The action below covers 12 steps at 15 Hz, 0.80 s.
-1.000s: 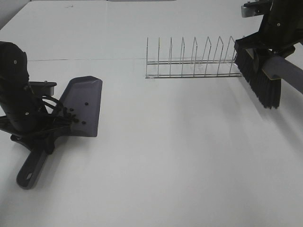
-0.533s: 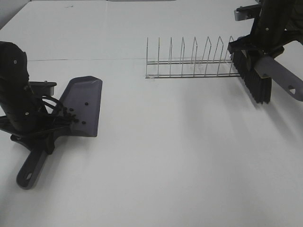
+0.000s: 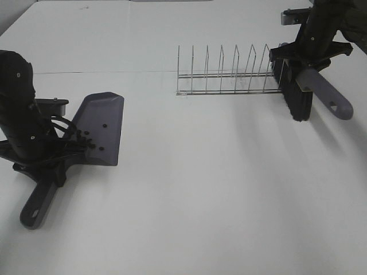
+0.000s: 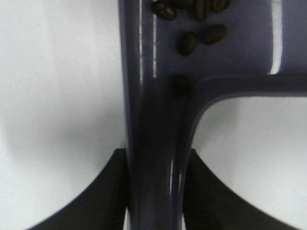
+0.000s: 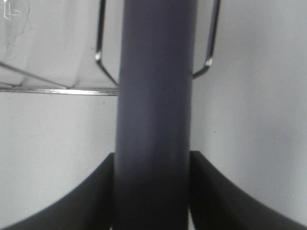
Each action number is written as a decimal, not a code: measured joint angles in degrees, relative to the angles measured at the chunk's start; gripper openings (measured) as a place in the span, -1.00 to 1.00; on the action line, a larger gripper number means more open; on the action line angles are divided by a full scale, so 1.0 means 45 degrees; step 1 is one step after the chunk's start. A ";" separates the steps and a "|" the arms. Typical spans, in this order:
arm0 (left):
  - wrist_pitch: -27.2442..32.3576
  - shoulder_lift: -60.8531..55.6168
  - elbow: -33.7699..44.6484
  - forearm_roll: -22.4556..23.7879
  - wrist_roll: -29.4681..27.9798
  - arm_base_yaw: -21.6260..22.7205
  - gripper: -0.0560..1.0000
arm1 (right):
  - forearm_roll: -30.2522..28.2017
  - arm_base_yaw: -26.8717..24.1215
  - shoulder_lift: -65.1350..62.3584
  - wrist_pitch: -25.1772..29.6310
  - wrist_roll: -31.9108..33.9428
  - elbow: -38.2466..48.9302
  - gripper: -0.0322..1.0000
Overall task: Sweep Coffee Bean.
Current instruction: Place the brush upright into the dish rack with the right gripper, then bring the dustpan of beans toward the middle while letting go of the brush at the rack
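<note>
The grey dustpan (image 3: 101, 129) lies on the white table at the left, blade toward the middle. Several dark coffee beans (image 3: 92, 141) lie in its pan; the left wrist view shows them near the handle root (image 4: 191, 42). My left gripper (image 3: 50, 163) is shut on the dustpan handle (image 4: 156, 182). My right gripper (image 3: 308, 57) is shut on the grey handle (image 5: 156, 120) of a black-bristled brush (image 3: 296, 96). It holds the brush at the right end of the wire rack, bristles down.
A wire dish rack (image 3: 229, 77) stands at the back middle-right, its end wires right behind the brush handle (image 5: 103, 57). White tabletop (image 3: 218, 189) stretches between dustpan and brush.
My right gripper has carried the brush leftward and back, up against the rack's right end, and turned it more upright. The left arm and dustpan have not moved.
</note>
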 joint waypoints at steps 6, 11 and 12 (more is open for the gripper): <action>-0.0064 -0.0013 0.0000 0.0000 0.0000 0.0000 -0.40 | -0.0280 -0.0115 -0.0127 0.0700 0.0293 -0.1031 0.60; -0.0649 -0.0255 0.0025 -0.0980 0.0102 0.0000 -0.40 | 0.0216 -0.0115 -0.0891 0.1082 0.0293 -0.1299 0.62; -0.0700 -0.0255 0.0025 -0.1133 0.0229 -0.0051 -0.40 | 0.0547 -0.0115 -0.1019 0.1108 0.0293 -0.1299 0.62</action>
